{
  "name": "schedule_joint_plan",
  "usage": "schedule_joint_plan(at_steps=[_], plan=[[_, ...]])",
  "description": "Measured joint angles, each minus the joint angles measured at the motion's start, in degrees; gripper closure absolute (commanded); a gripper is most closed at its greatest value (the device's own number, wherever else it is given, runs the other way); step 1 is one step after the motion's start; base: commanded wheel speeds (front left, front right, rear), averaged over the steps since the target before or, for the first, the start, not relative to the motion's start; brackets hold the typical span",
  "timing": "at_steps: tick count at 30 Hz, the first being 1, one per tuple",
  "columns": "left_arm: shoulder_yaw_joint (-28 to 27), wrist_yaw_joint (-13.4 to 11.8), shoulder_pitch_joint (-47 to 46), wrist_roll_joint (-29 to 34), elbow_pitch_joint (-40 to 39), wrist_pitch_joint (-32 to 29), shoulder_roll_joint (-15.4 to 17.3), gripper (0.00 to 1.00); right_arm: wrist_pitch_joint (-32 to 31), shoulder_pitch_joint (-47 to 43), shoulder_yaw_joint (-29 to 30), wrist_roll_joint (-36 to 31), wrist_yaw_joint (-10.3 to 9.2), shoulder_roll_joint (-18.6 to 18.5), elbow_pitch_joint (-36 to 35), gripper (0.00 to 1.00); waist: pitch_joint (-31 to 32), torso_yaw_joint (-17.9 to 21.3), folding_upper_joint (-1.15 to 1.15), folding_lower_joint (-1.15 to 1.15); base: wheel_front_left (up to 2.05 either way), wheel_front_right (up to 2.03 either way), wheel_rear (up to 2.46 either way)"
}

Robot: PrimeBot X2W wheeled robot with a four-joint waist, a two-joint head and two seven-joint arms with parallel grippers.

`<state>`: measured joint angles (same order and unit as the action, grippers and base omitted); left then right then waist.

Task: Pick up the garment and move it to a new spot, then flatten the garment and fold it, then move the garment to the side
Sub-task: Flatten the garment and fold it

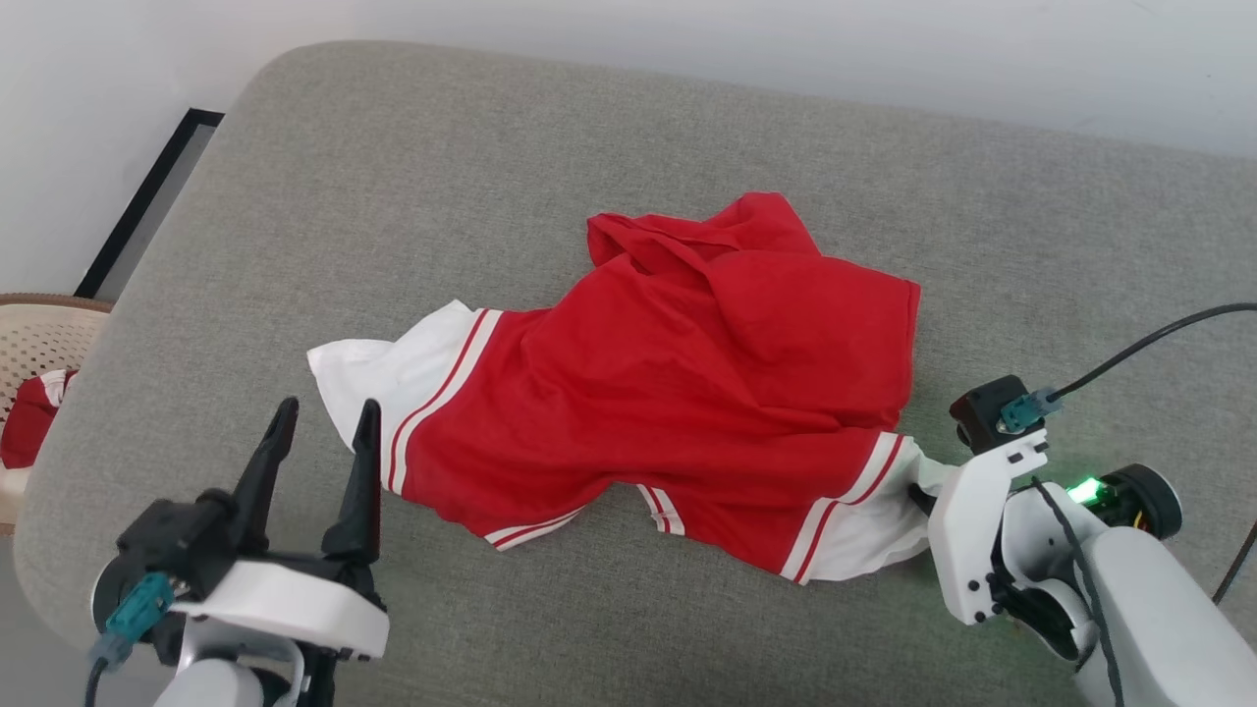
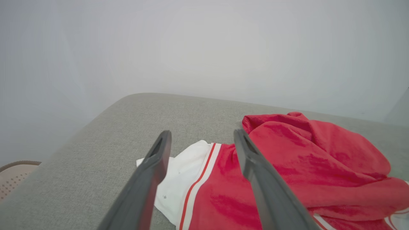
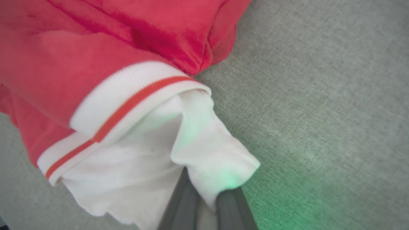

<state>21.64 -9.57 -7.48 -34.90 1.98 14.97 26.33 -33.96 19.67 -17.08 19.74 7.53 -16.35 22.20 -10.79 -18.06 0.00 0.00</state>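
The garment (image 1: 678, 393) is a red T-shirt with white sleeves and striped trim, lying crumpled on the grey cushioned surface (image 1: 609, 137). My left gripper (image 1: 324, 432) stands open at the lower left, its tips just short of the shirt's left white sleeve (image 1: 393, 368). In the left wrist view the open left gripper (image 2: 201, 135) frames that sleeve (image 2: 182, 179). My right gripper (image 1: 923, 491) is at the lower right, shut on the shirt's right white sleeve (image 1: 869, 535). The right wrist view has the right gripper (image 3: 207, 195) pinching the white fabric (image 3: 204, 150).
A beige perforated basket (image 1: 39, 339) holding another red cloth (image 1: 27, 422) stands off the surface's left edge. A black cable (image 1: 1139, 344) runs from my right wrist toward the right. A pale wall lies behind the surface.
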Motion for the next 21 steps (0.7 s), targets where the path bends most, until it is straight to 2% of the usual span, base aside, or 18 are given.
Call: schedule_joint_plan(at_steps=[6,9,16,21], plan=[[-7.4,4.8,3.8,4.4,0.0,0.0,-4.3,0.0,-2.6,-0.3,1.2,2.4,0.14,-2.8,-4.0,1.0,0.4,0.8,0.0,0.0,0.0,0.0,0.0],[-10.6,6.9,5.2,6.6,-0.6,0.0,-6.5,0.0,-4.5,-1.6,4.1,3.0,0.1,-5.7,-7.3,1.0,0.5,1.5,0.0,0.0,0.0,0.0,0.0],[-16.1,11.2,7.4,10.6,-0.9,0.0,-10.9,0.0,-9.5,-5.9,12.6,3.8,0.03,-10.0,-12.9,1.0,0.6,2.8,0.0,0.0,0.0,0.0,0.0],[-18.2,13.7,7.8,13.0,0.2,0.0,-13.0,0.0,-12.4,-9.5,17.2,3.8,0.03,-9.8,-13.4,1.0,0.4,3.1,0.0,0.0,0.0,0.0,0.0]])
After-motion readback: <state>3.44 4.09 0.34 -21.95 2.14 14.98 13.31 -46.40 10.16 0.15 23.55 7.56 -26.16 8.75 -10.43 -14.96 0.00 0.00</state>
